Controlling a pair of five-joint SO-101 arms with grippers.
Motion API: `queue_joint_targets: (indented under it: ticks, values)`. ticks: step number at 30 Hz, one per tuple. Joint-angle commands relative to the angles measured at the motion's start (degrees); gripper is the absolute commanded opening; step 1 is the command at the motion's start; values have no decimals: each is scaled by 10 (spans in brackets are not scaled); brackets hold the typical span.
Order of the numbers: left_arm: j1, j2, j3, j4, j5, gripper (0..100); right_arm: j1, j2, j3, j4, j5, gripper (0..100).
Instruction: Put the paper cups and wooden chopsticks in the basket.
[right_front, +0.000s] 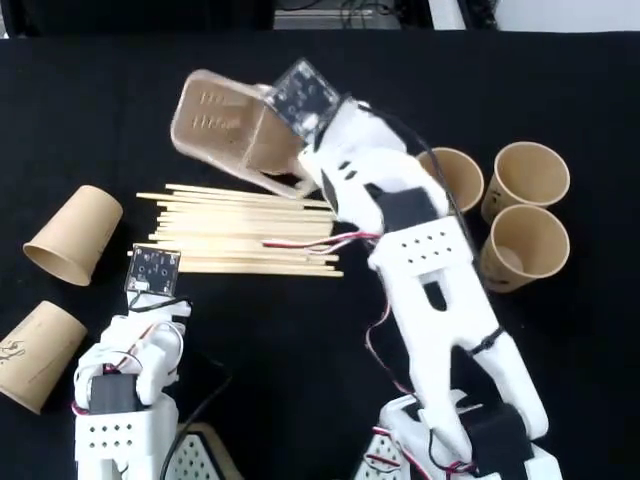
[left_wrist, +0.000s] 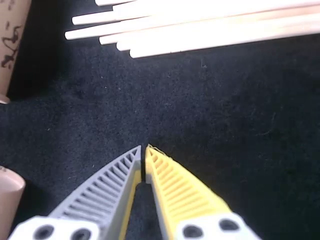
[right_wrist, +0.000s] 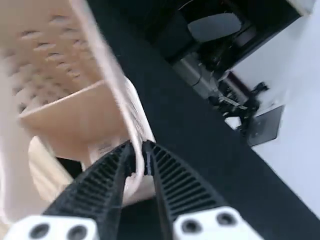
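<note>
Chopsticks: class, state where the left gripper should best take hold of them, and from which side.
Probably take the chopsticks near the ends nearest the left gripper, from above, jaws across the sticks: they lie flat, parallel and bunched on the table.

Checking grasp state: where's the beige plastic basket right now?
High view, a little left of centre: the beige plastic basket is tilted just beyond the pale wooden chopsticks, its rim pinched by the right gripper.

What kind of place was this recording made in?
Probably a lab or workshop bench: a table draped in black cloth, a left arm and right arm mounted side by side, and cables beyond its far edge.
</note>
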Motion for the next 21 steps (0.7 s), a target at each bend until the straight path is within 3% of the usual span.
queue_joint_targets:
  ticks: [1, 10, 16, 21]
  values:
    - [0, 0, 10, 3, -1, 30, -11, -31, -123, 100, -33, 11]
    - [0, 0, 10, 3, -1, 30, 20, -22, -186, 129, -65, 11]
    - [0, 0, 10, 3, -1, 30, 79, 65, -234, 128, -93, 11]
    - [0, 0, 10, 3, -1, 30, 85, 142, -272, 128, -96, 11]
